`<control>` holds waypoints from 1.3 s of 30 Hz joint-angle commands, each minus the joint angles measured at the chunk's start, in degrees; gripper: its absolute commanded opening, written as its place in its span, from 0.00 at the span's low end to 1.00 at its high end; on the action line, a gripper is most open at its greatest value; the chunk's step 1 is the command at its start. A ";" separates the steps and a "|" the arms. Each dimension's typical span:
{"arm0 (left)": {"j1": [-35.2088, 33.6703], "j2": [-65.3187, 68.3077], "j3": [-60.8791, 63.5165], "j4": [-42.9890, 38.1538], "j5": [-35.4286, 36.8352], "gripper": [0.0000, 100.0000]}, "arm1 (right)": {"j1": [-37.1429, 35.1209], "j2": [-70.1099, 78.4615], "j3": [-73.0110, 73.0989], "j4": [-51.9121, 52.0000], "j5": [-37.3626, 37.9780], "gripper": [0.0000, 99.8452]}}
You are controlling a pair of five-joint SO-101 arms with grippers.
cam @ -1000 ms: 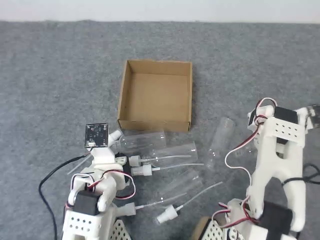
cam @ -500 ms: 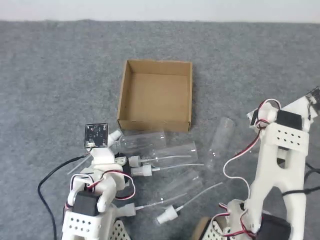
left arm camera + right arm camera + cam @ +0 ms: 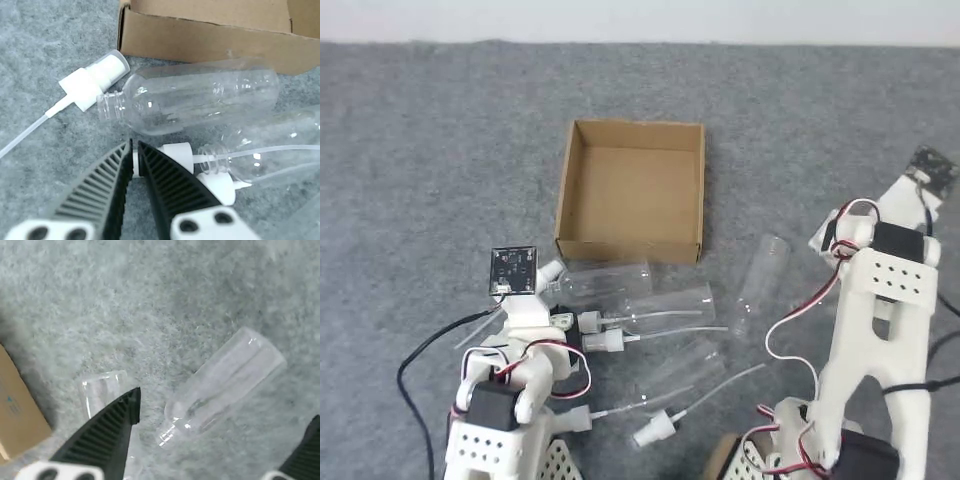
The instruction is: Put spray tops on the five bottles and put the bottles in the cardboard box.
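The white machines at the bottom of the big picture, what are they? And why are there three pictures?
They are two robot arms, a left arm and a right arm, on a grey carpet. One picture looks down from above. The other two come from little cameras on the arms' wrists, so you see each claw up close. On the carpet lie clear plastic bottles, white spray tops with thin tubes, and an open cardboard box. The left claw is pinched shut on nothing, just beside a spray top at a bottle's neck. The right claw is wide open above another bottle, holding nothing.
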 commanded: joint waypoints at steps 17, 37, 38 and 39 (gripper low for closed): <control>-0.18 -0.88 -0.66 -0.35 -0.44 0.01 | 0.04 -3.12 -2.37 6.73 34.55 0.43; -0.18 -0.88 -0.66 -0.35 -0.44 0.01 | -0.04 -2.59 -1.93 10.15 66.46 0.43; -0.18 -0.88 -0.66 -0.35 -0.44 0.01 | -0.04 -2.59 -1.93 10.77 67.87 0.43; -0.18 -0.88 -0.66 -0.35 -0.44 0.01 | -0.04 -2.59 -1.93 11.38 69.10 0.43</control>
